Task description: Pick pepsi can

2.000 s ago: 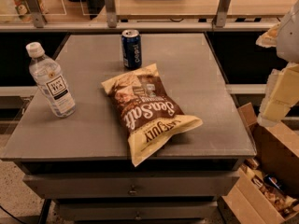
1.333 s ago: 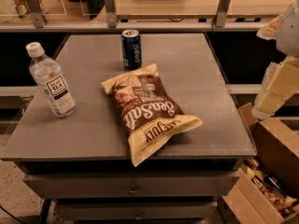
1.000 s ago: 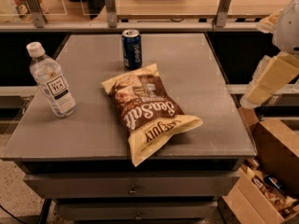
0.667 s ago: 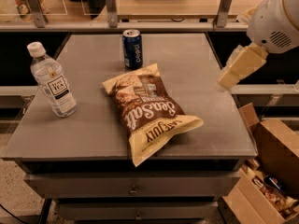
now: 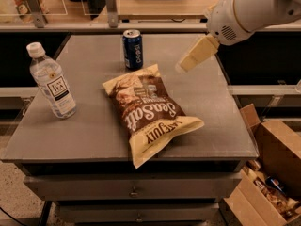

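Observation:
The pepsi can [image 5: 132, 49], dark blue with a silver top and pale vertical lettering, stands upright at the far middle of the grey table [image 5: 89, 126]. My gripper [image 5: 182, 68] comes in from the upper right on a white arm and hangs above the table, to the right of the can and well apart from it. Its cream-coloured end points down and to the left, toward the can's side.
A brown and cream chip bag [image 5: 149, 109] lies flat in the middle of the table, just in front of the can. A clear plastic bottle [image 5: 51, 80] with a white cap stands at the left. Open cardboard boxes [image 5: 268, 173] sit on the floor at the right.
My arm has swung in from the right edge of the view to above the table, moving left toward the can. The can, bag and bottle have not moved.

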### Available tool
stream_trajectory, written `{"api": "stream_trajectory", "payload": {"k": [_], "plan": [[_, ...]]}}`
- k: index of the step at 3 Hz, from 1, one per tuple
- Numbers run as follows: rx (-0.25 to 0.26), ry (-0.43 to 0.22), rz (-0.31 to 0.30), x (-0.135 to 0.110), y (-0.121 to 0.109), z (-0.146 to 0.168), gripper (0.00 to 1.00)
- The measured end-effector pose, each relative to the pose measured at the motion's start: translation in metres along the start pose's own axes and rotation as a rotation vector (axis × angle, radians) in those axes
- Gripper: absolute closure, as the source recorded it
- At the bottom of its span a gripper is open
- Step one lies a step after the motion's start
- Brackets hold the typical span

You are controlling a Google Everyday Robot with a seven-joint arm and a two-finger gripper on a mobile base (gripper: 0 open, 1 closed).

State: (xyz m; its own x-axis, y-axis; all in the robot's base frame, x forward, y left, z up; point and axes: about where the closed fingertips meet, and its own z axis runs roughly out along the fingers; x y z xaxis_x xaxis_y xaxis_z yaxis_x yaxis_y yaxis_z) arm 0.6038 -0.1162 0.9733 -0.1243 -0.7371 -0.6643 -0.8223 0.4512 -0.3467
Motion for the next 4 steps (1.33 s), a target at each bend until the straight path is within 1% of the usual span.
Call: {"api": "stream_trajectory", "payload": {"k": [1,2,3,4], "plan": [[-0.030,-0.071,0.021,-0.030,-0.005,0.042,0.00],[-0.077,-0.120,0.043,-0.057,-0.001,0.088,0.00],[-0.077,-0.120,0.043,-0.057,-0.001,0.088,0.00],[-0.112,-0.156,0.051,-0.065,0.007,0.103,0.00]]}}
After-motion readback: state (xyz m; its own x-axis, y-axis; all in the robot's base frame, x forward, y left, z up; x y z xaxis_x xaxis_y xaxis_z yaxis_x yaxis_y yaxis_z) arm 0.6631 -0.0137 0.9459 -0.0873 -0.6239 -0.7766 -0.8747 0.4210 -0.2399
